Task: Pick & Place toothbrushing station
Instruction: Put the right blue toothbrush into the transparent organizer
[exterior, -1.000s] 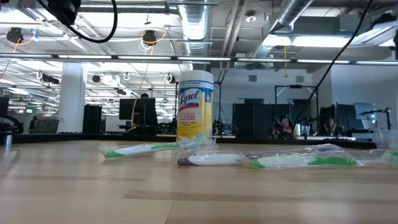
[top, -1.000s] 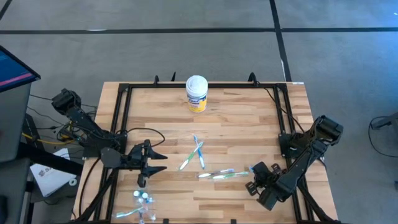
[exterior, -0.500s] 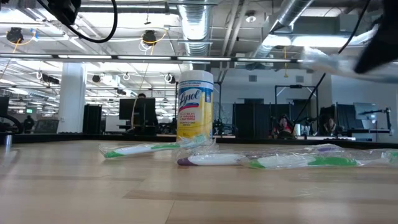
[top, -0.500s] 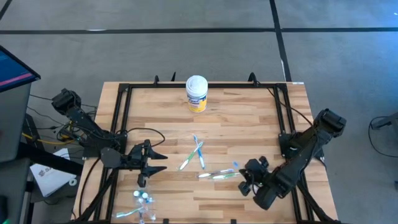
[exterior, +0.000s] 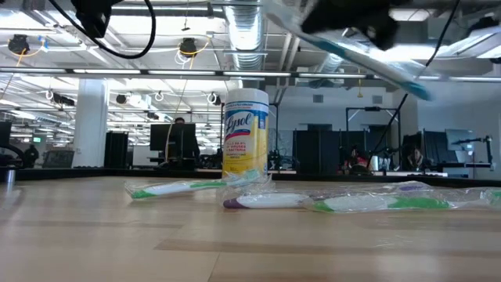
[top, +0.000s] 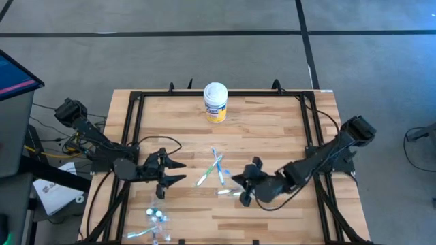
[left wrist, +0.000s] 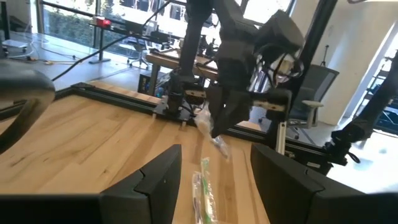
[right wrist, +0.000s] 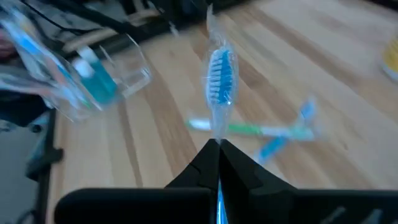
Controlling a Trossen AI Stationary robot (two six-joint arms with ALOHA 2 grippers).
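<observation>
My right gripper point(top: 242, 185) is over the middle of the table, shut on a blue toothbrush point(right wrist: 220, 74) in a clear wrapper, also seen high in the low view point(exterior: 376, 63). My left gripper point(top: 177, 172) is open and empty at the table's left, its fingers level above the wood point(left wrist: 214, 186). Several wrapped toothbrushes lie flat on the table: a crossed pair point(top: 216, 167) and a green and white pair point(top: 228, 192). Teal toothpaste tubes stand in a clear container point(top: 157, 216) at the near left, which the right wrist view also shows point(right wrist: 93, 81). My right gripper pinches the wrapped blue toothbrush between its two fingers at the handle just behind the neck point(right wrist: 217, 134). The bristle head point(right wrist: 221, 68) sticks out ahead of the fingertips. The brush is lifted clear of the table and slants down at one end point(exterior: 415, 86).
A yellow and white wipes canister point(top: 215, 102) stands at the far middle. A black rail frame point(top: 136, 116) runs along the table's left, far and right sides. A green toothbrush point(left wrist: 202, 186) lies on the wood right ahead of my left gripper.
My right gripper has gone from the table's near right toward the left, to the middle, carrying the blue toothbrush lifted clear of the table. In the low view the brush has moved across the top from the right toward the middle.
</observation>
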